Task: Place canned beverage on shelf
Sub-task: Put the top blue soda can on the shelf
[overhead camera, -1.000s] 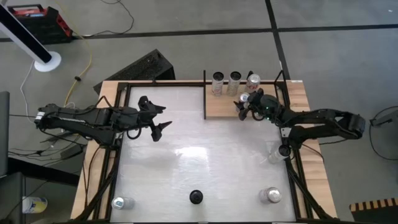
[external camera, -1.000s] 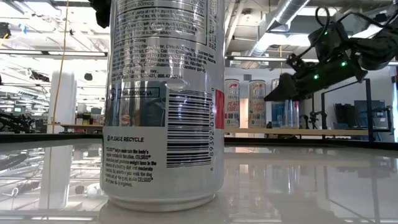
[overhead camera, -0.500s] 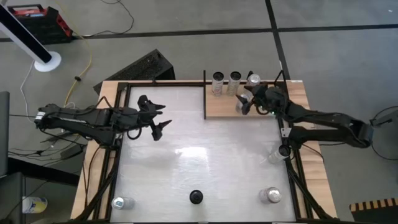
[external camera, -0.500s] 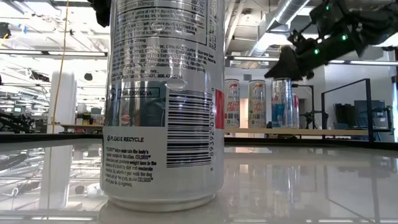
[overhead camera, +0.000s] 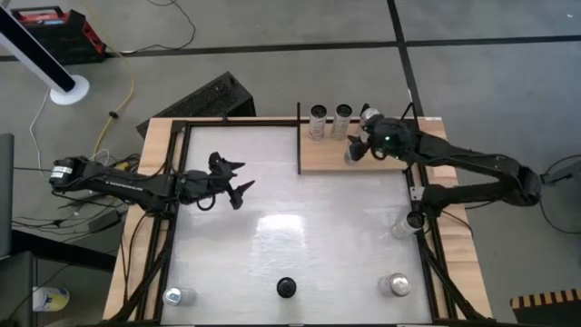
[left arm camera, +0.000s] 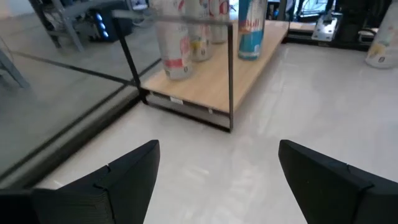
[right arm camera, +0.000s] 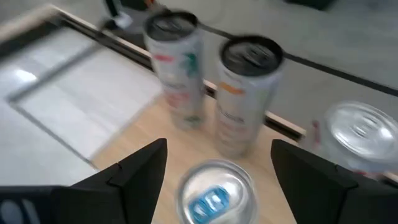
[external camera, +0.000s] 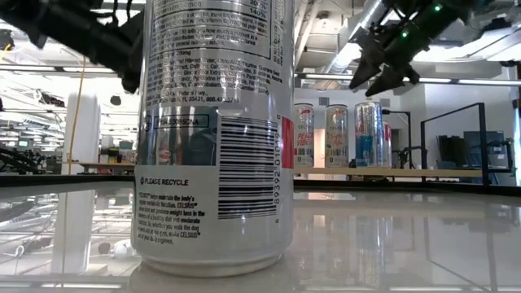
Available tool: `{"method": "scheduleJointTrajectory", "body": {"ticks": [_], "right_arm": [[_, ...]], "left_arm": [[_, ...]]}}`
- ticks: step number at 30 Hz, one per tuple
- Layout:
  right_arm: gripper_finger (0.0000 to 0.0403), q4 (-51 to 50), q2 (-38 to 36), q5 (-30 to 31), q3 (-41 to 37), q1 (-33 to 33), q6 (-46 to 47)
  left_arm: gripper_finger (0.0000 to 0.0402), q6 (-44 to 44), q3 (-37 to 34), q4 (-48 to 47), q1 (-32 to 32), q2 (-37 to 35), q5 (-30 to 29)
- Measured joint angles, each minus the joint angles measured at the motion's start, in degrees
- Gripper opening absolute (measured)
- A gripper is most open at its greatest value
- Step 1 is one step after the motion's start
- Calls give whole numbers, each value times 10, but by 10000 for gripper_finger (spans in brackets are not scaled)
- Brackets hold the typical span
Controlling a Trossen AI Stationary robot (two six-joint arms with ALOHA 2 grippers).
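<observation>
We see a glossy white tabletop in a wood frame on grey floor, an open workshop beyond. The nearest can reads "PLEASE RECYCLE". The right gripper, fingers spread, hangs above a blue-tabbed can on the shelf. The left gripper, also spread, hovers over the left part of the table.

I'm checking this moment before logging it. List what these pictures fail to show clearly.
- Low view: the near can is cut off at the top edge and hides the table behind it.
- High view: the right gripper covers part of the shelf; the fourth can's base is unseen.
- Right wrist view: the blue-tabbed can and its neighbours are blurred; labels unreadable.
- Left wrist view: the shelf cans are cut off at the top edge; the left gripper holds nothing.
</observation>
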Motion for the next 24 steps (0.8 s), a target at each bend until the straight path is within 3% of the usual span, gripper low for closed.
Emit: {"method": "scheduleJointTrajectory", "body": {"ticks": [4,15,24], "right_arm": [[310,-68,38,68,36,33,36],[310,-80,113,90,60,44,42],[310,-81,109,111,60,45,35]], "left_arm": [[313,-16,-13,12,17,0,26],[313,-18,-13,19,27,0,57],[313,-18,-13,19,27,0,57]]}}
